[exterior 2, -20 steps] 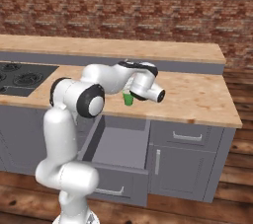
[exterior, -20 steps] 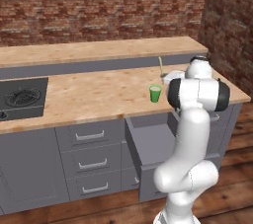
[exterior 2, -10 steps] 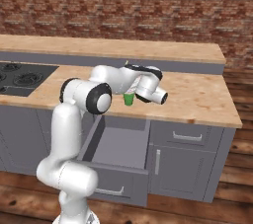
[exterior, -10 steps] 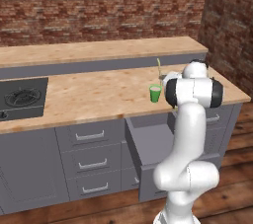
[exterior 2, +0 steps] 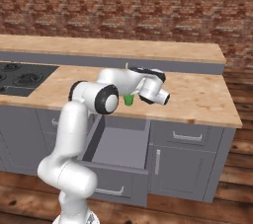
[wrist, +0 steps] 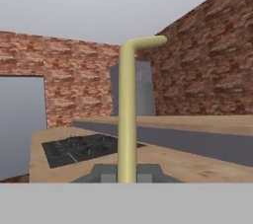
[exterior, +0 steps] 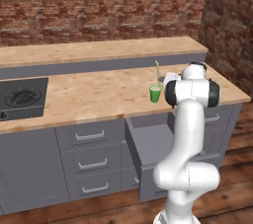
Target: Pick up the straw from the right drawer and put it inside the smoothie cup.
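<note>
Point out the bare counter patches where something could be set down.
Widest free stretch: the counter between the stove and the green cup. Another bare patch lies right of the arm, toward the counter's end. It is crowded around the cup, where the end effector holds the straw.

Arm bent forward at counter height; gripper (wrist: 126,176) clamped shut.

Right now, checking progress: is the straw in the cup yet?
No. The straw is clamped in the shut gripper, beside the smoothie cup.
</note>
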Controlling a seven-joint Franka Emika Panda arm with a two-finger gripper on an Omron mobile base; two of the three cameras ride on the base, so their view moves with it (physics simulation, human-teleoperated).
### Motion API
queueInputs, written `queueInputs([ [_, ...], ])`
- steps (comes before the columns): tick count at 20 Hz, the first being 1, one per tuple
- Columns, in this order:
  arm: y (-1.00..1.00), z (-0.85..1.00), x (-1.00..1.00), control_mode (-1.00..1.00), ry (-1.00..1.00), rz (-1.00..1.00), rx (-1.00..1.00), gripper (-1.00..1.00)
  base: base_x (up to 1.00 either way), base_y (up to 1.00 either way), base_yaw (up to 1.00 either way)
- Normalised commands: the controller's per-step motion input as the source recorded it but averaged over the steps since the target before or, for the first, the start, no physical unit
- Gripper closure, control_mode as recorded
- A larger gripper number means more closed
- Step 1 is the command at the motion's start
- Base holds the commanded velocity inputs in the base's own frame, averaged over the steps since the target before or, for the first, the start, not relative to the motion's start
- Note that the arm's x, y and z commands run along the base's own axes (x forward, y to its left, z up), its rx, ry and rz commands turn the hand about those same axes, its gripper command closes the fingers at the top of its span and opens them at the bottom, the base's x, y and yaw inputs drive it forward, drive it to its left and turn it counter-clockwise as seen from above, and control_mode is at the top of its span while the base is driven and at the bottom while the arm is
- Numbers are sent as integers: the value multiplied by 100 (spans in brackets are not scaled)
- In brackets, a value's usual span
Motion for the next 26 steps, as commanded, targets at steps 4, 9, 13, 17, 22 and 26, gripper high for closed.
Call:
queueInputs([
  [4, 4, -14, 14, -100, -5, 6, 0, 100, 0, 0, 0],
  [9, 10, -5, 3, -100, -5, 4, 0, 100, 0, 0, 0],
  [13, 10, -1, 0, -100, -5, 2, 0, 100, 0, 0, 0],
  [17, 5, -4, 1, -100, -4, 1, 0, 100, 0, 0, 0],
  [22, 0, -6, 5, -100, -3, 0, 0, 100, 0, 0, 0],
  [26, 0, -3, 3, -100, -6, 0, 2, 100, 0, 0, 0],
])
